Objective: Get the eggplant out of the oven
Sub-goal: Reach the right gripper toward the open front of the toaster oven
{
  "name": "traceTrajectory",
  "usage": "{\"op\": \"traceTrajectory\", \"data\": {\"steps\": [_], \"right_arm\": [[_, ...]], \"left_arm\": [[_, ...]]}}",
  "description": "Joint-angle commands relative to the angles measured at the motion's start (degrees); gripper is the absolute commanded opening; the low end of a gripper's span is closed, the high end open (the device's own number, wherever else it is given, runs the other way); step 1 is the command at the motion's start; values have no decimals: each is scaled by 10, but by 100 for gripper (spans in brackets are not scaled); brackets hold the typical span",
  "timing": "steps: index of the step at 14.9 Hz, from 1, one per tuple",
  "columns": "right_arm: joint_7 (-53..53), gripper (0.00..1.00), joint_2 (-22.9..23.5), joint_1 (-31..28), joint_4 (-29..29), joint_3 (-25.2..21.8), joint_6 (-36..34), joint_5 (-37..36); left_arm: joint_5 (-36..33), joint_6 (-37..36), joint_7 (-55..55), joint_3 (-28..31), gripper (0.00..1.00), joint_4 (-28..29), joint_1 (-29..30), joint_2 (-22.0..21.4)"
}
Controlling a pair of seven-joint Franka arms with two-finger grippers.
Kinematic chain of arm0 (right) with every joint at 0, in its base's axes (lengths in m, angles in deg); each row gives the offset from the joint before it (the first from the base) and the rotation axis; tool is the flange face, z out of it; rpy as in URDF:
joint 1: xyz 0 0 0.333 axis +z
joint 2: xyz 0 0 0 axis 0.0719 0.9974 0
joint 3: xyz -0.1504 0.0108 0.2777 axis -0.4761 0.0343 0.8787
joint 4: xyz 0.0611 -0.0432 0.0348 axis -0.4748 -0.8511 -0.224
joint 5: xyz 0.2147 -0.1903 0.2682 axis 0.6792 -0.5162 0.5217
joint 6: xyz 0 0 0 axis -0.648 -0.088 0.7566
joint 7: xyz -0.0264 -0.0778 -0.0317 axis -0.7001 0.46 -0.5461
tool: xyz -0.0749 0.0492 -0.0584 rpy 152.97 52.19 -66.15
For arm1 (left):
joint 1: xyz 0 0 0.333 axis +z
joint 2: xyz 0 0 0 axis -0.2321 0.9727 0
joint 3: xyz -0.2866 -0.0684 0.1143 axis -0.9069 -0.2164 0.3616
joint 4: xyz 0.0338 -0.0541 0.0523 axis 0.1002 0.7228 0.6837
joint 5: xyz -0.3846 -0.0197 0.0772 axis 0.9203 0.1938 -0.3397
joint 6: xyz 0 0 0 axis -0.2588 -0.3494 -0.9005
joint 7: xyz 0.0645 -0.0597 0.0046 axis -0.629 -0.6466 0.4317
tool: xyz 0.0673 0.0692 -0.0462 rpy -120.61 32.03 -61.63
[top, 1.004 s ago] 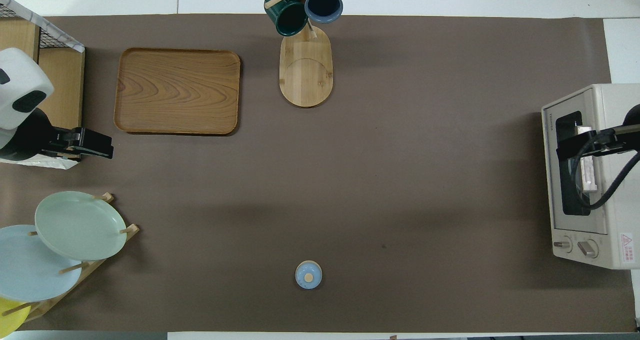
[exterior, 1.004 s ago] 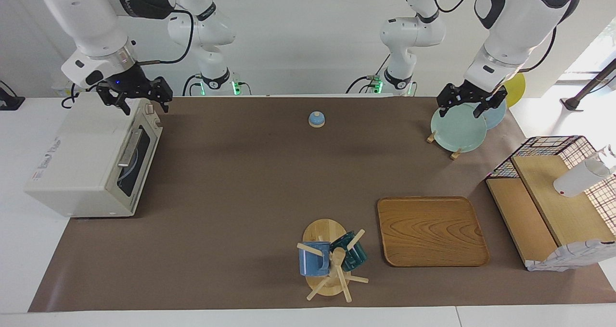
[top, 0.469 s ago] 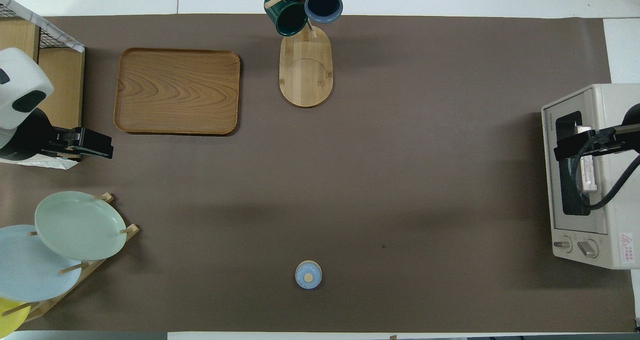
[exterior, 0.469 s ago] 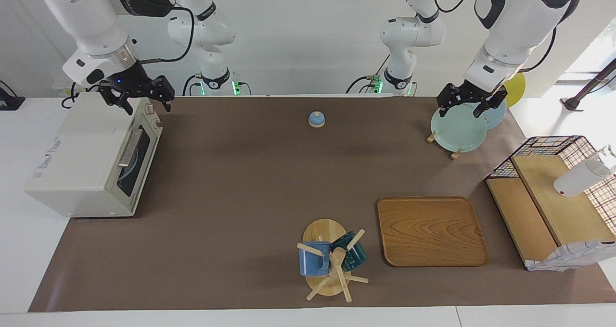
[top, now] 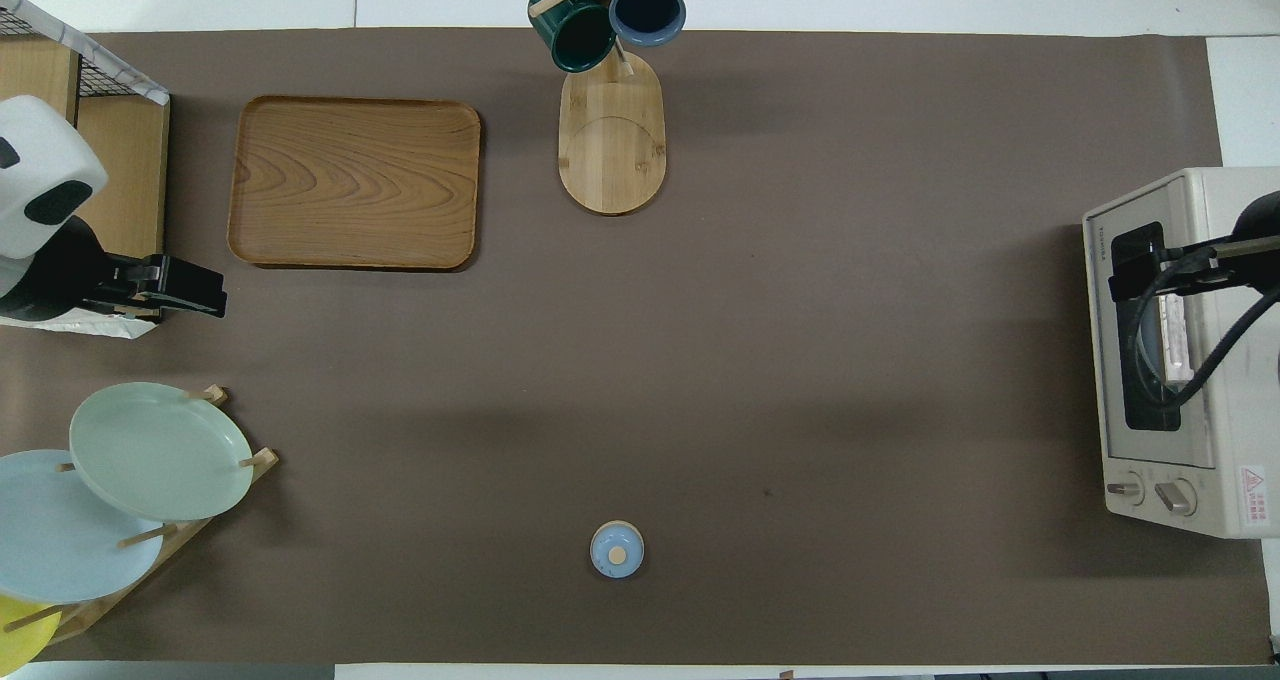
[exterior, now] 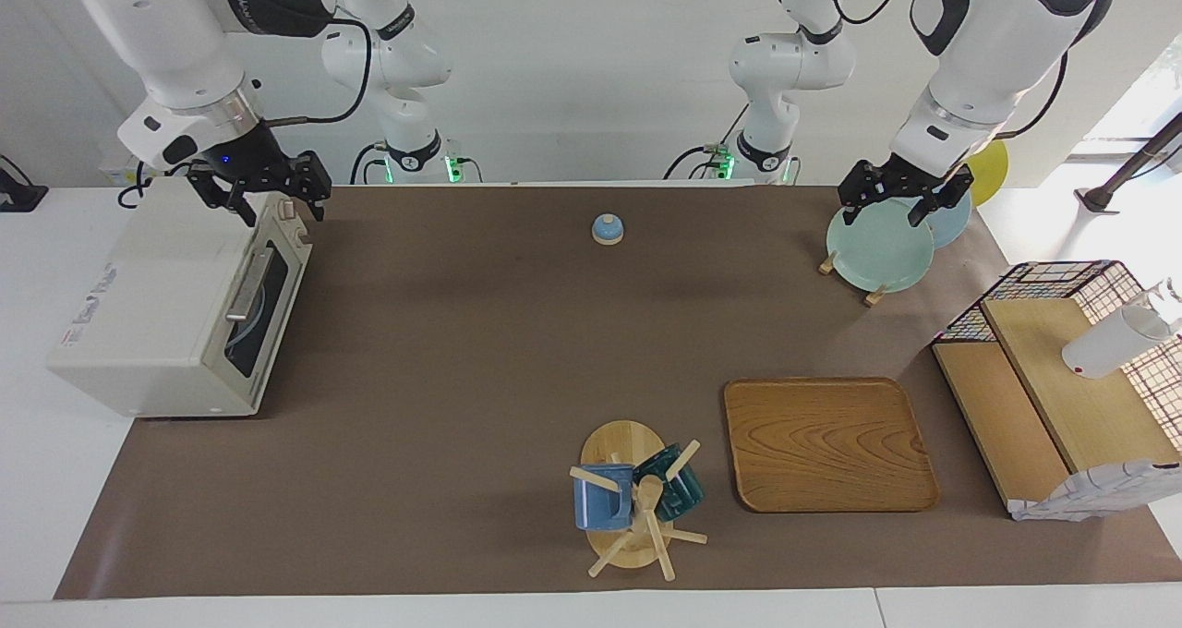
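The cream-white oven (exterior: 157, 314) stands at the right arm's end of the table, its dark glass door shut and its bar handle (exterior: 247, 284) facing the table's middle. The eggplant is hidden; through the glass only a pale plate rim shows. My right gripper (exterior: 277, 205) hangs open over the oven's top front edge (top: 1100, 360) at the end nearer to the robots, and holds nothing. In the overhead view the right gripper (top: 1135, 278) covers part of the door. My left gripper (exterior: 903, 205) waits open over the plate rack, empty.
A rack of pale green and blue plates (exterior: 877, 245) stands at the left arm's end. A small blue lidded knob (exterior: 607, 229), a wooden tray (exterior: 826, 443), a mug tree (exterior: 633, 499) and a wire-and-wood shelf (exterior: 1062, 379) are also on the brown mat.
The right gripper has shifted slightly along the oven's front edge, away from the robots. The left arm has not moved.
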Motion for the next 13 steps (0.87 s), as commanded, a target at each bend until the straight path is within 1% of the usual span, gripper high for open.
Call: {"op": "traceTrajectory", "data": {"steps": [1, 3, 6, 8, 9, 11, 13], "right_arm": [[-27, 0, -29, -14, -43, 0, 11, 4], [-29, 0, -31, -25, -59, 0, 9, -11], [-26, 0, -20, -43, -80, 0, 68, -44], [-27, 0, 10, -54, -81, 0, 84, -55], [-27, 0, 22, -54, -81, 1, 90, -71], [-27, 0, 28, -57, -86, 0, 96, -84], [-30, 0, 36, -61, -86, 1, 97, -114]], "left_arm": [[-9, -6, -2, -2, 100, 2, 4, -6], [-9, -6, -2, -2, 100, 2, 4, -6], [-9, -6, -2, -2, 100, 2, 4, -6], [-9, -6, -2, -2, 100, 2, 4, -6], [-9, -6, -2, -2, 100, 2, 4, -6], [-9, -6, -2, -2, 100, 2, 4, -5], [-9, -6, -2, -2, 100, 2, 4, -6]]}}
